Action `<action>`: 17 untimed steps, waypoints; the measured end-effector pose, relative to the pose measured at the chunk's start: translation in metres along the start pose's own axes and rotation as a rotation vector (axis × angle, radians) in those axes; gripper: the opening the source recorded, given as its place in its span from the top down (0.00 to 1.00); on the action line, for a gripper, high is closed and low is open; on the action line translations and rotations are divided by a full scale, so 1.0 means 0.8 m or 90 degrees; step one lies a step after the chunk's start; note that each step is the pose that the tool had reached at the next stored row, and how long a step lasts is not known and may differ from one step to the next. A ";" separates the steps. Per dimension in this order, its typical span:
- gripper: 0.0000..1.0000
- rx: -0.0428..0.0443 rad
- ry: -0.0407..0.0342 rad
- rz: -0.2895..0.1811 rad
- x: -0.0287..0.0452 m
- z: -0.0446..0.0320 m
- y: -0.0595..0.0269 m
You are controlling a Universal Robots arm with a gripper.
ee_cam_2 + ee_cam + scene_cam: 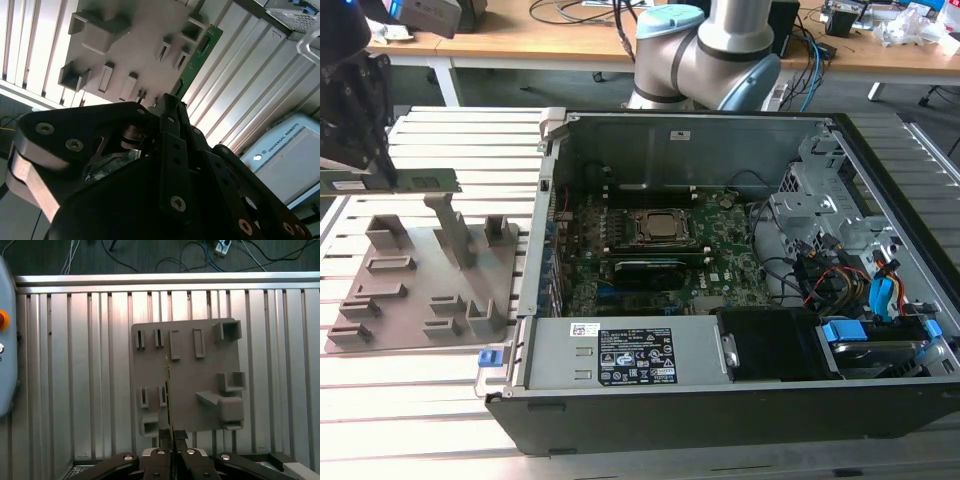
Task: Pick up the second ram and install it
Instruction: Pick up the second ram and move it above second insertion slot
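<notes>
The second ram [415, 181] is a slim green stick held level above the grey fixture plate [420, 300] at the exterior view's left. My gripper [378, 172] is shut on it from above, near its middle. In the second wrist view the green stick [199, 56] runs out from between the black fingers [171, 112], with my gripper [167, 100] over the plate [135, 45]. In the first wrist view the stick [168, 390] shows edge-on, clamped in my gripper [172, 436] above the plate [200, 375]. The open computer case [720, 370] lies to the exterior view's right.
Inside the case are the green motherboard [720, 255], the processor socket [665, 228] and a black oblong card [645, 270]. Drive bays and cables [860, 290] fill its right end. The arm's base [705, 50] stands behind the case. The slatted metal table [410, 400] carries everything.
</notes>
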State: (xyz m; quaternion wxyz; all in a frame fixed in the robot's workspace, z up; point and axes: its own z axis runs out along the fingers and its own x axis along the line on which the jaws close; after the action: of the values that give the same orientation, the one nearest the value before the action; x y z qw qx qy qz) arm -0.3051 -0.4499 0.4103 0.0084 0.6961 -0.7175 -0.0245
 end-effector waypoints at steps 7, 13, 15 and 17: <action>0.86 0.0000 0.0000 0.000 -0.0009 -0.0014 -0.029; 0.86 -0.0001 0.0001 0.000 -0.0016 -0.0025 -0.052; 0.86 0.0000 0.0000 0.000 -0.0019 -0.0029 -0.062; 0.86 0.0001 0.0000 0.000 -0.0022 -0.0032 -0.071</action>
State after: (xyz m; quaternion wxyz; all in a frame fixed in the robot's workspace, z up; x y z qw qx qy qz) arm -0.2484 -0.4499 0.4102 0.0083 0.6960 -0.7175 -0.0245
